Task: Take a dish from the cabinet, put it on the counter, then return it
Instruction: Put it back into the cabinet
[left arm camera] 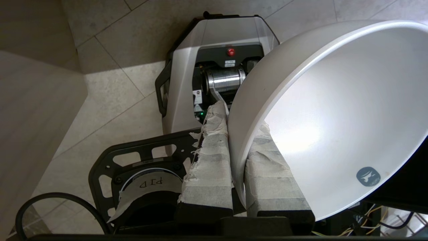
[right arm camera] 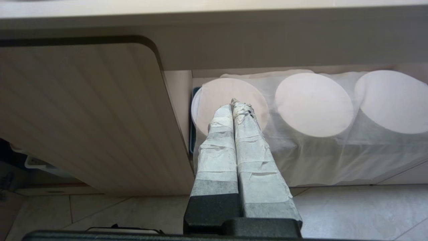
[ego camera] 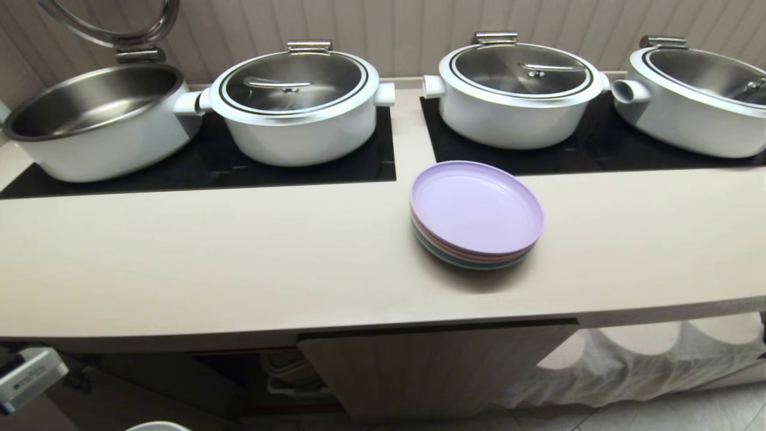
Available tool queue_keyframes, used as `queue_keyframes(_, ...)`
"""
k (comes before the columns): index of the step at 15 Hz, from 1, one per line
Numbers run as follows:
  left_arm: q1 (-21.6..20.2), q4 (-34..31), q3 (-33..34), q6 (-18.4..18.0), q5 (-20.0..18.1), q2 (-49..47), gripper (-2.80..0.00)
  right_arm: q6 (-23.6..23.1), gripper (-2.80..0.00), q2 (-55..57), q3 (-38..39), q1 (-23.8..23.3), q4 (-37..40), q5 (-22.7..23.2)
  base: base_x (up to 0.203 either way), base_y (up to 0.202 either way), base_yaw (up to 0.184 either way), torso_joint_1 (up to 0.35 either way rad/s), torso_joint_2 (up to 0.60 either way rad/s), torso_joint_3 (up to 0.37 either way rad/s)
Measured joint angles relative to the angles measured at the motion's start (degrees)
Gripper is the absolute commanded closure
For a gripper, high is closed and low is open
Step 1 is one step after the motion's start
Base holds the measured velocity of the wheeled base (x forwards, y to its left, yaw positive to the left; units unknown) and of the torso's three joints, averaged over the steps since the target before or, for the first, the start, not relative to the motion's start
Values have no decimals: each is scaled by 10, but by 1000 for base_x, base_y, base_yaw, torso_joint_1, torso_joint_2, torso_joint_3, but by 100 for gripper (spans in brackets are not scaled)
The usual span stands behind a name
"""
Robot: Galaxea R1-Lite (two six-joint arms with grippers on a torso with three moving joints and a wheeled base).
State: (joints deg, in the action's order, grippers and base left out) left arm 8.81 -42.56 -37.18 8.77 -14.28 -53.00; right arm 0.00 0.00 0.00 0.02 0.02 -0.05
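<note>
1. plain white dish with a small grey-blue mark
2. beige counter, black inset panels
3. lilac top plate
4. beige ribbed cabinet door
5. white pots

4 pots, 1 plate stack, 1 bowl, 2 claws.

I am in what looks like a buffet serving area of a canteen or hotel kitchen. A long beige counter carries four large white serving pots on black inset panels, a stack of pastel plates, ribbed cabinet doors below and a tiled floor.
</note>
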Motion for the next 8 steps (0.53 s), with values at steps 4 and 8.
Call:
queue_keyframes(4,1,0,0,0,1,0,0,0,0,0,0,0,-1,0,0,0,0,-164,349,188)
queue_keyframes(8,2,0,1,0,6,0,0,0,0,0,0,0,0,0,0,0,0,-173,379,204)
